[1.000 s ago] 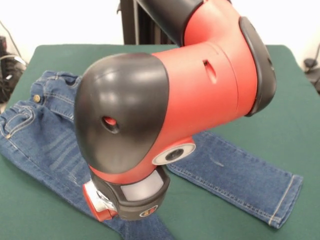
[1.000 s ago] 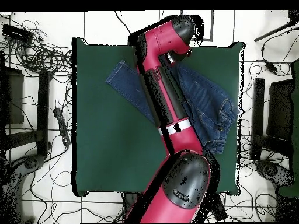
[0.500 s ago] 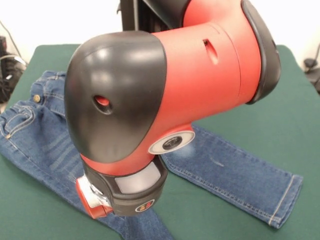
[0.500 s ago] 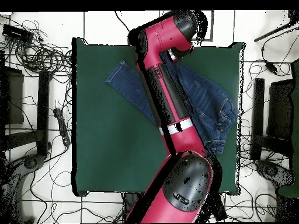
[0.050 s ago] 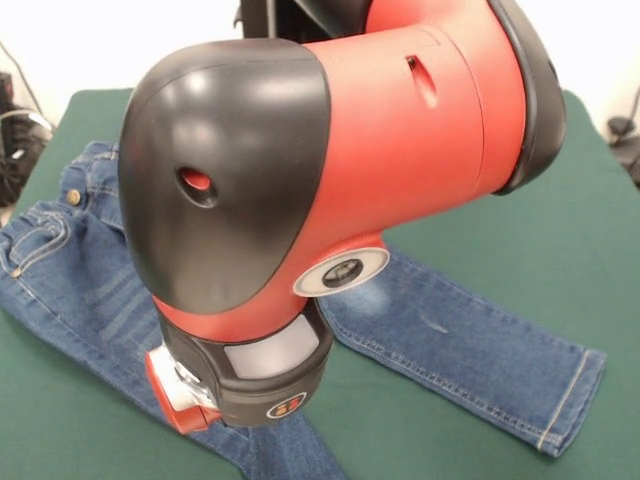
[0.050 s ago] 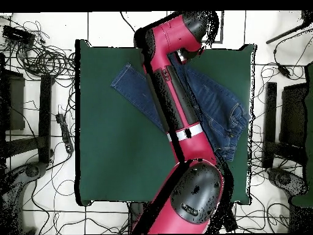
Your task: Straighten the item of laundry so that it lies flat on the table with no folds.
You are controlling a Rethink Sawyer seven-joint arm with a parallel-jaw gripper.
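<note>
Because the big red and black arm (image 5: 330, 170) fills most of the front view, the claw at its tip is hidden, and though I have told it to close fully, I cannot tell if it is holding anything. The jeans (image 5: 470, 350) lie on the green table (image 5: 560, 220). In the front view the waist with the brass button (image 5: 73, 197) sits at the upper left of the frame, one leg runs down to the lower right and ends in a hemmed cuff (image 5: 570, 400), and the other leg goes down toward the bottom edge under the arm. In the overhead view the jeans (image 6: 217, 107) are in the upper right part of the table (image 6: 116, 153), with one leg poking out to the upper left of the arm (image 6: 177, 104) and the waist bunched up near the right edge. The leg at the lower right looks flat, but the waist end looks rumpled and folded. I think the jeans are soft and floppy, but thick, so they will bend and drag, not slide easily on the fuzzy table. They will not break. A good place to grab looks like a thick edge, such as the waistband or a cuff, because the seam there gives something firm to pinch. Pulling from the rumpled waist end would likely help most.
</note>
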